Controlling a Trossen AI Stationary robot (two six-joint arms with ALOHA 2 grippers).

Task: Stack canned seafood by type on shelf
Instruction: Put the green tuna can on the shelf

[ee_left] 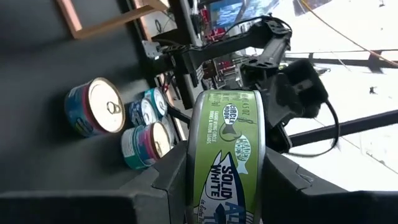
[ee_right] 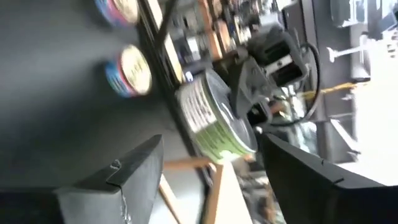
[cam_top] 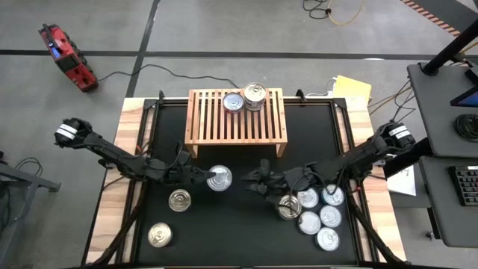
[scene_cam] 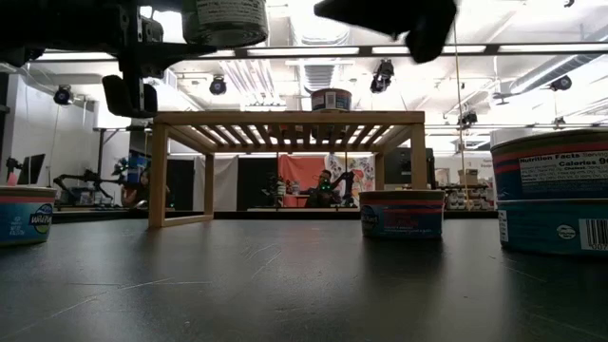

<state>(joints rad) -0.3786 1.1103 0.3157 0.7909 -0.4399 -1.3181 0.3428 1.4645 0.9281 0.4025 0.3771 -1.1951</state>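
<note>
Cans: two on the shelf (cam_top: 236,123), two loose at left, six clustered at right; left gripper (cam_top: 203,176) clamps a green-labelled can (cam_top: 219,178) lifted before the shelf, right gripper (cam_top: 258,181) hangs open near it, empty

My left gripper (cam_top: 208,178) is clamped on a can (cam_top: 219,178), which sits at my left fingertips in front of the shelf (cam_top: 237,116). Two cans (cam_top: 170,200) and (cam_top: 159,235) lie on the mat (cam_top: 239,232) behind and beside my left fingers, apart from them. My right gripper (cam_top: 254,181) stands with its fingers parted and nothing between them, just across from the held can. A group of cans (cam_top: 317,209) lies behind my right fingers, the nearest (cam_top: 290,206) close beside them. Two cans (cam_top: 233,102) and (cam_top: 255,95) rest on the shelf slats, well beyond both sets of fingers.
</note>
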